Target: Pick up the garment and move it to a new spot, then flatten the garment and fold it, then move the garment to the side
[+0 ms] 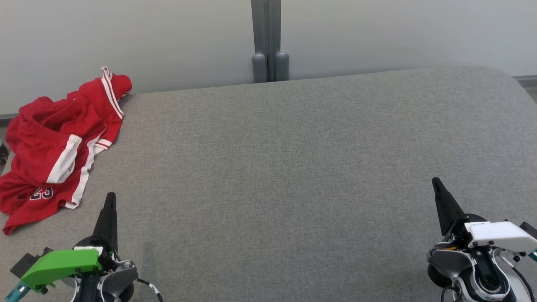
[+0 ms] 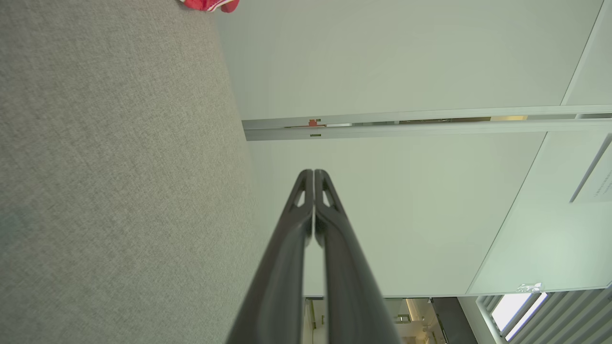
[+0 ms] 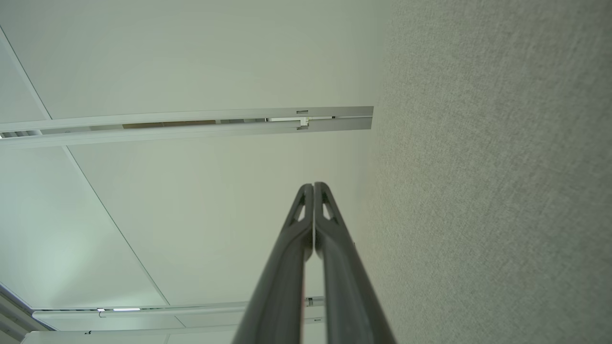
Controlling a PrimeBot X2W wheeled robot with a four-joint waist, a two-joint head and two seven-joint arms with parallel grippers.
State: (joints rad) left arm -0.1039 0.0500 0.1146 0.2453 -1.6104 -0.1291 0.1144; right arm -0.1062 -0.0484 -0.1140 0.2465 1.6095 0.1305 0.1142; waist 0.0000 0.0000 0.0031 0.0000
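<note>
- Fingers (image 2: 282,277) on my left gripper (image 1: 110,196) are pressing together along their whole length, tips touching, with nothing between them.
- Those on my right gripper (image 1: 435,181) are doing the same: closed tip to tip and gripping nothing.
- Both grippers are pointing away from me, toward the far wall (image 1: 377,33), one at each near corner of my head view.
- I am looking down on a wide table (image 1: 293,167) covered in grey woven cloth, its far right corner rounded.
- The garment (image 1: 37,138) is lying in a crumpled heap at the table's far left, reaching from the back edge down along the left side.
- It is showing as red shorts with white side stripes and a dark number 23 near the lower hem.
- My left gripper's tip is sitting near the garment's lower right hem, a little to its right and not touching it.
- My right gripper is sitting well apart from the garment, across the whole width of the table.
- Between the two grippers, plain grey cloth is stretching out flat.
- A grey post (image 1: 268,37) is rising against the wall behind the middle of the back edge.
- Through my left wrist camera, a scrap of the red garment is peeking in at the top edge, beyond the grey cloth.
- Through my right wrist camera, grey cloth is running down the right side, with pale wall panels beyond the closed tips.
</note>
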